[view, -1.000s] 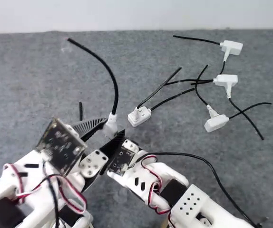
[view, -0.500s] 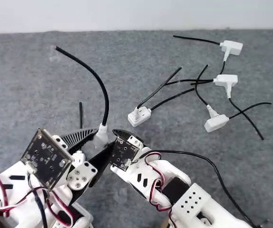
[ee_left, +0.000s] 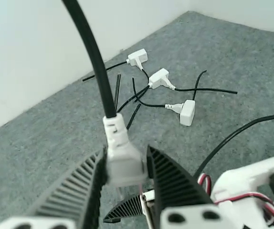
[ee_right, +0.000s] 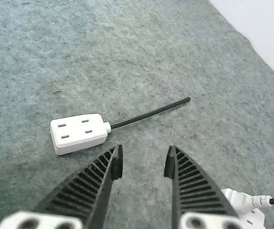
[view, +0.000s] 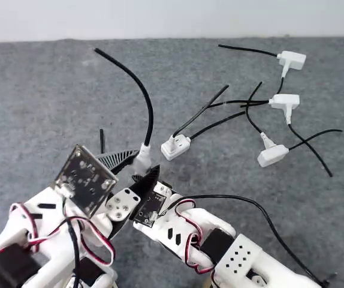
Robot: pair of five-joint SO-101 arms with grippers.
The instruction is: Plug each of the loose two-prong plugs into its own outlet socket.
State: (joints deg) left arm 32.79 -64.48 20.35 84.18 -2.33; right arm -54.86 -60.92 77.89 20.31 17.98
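Observation:
A white two-prong plug [ee_left: 122, 162] is clamped in my left gripper [ee_left: 125, 174], its black cable [ee_left: 91, 57] arcing upward. From above, this plug [view: 143, 153] and the left gripper [view: 137, 162] hang just left of the white outlet block [view: 175, 146]. My right gripper [ee_right: 142, 162] is open and empty, close in front of the outlet block [ee_right: 77, 133], whose slots face up. From above, the right gripper [view: 149, 177] sits directly below the held plug. Three more white plugs [view: 291, 59], [view: 284, 101], [view: 272, 155] lie at the far right.
Black cables [view: 244, 105] cross between the outlet block and the far plugs on the grey carpet [view: 40, 108]. A short black cable [view: 102, 140] lies left of the held plug. A pale wall [view: 172, 18] runs along the back edge.
The left gripper pulled the plug down and left, then brought it back up and right toward the outlet block; its cable swung with it. The right gripper barely shifted.

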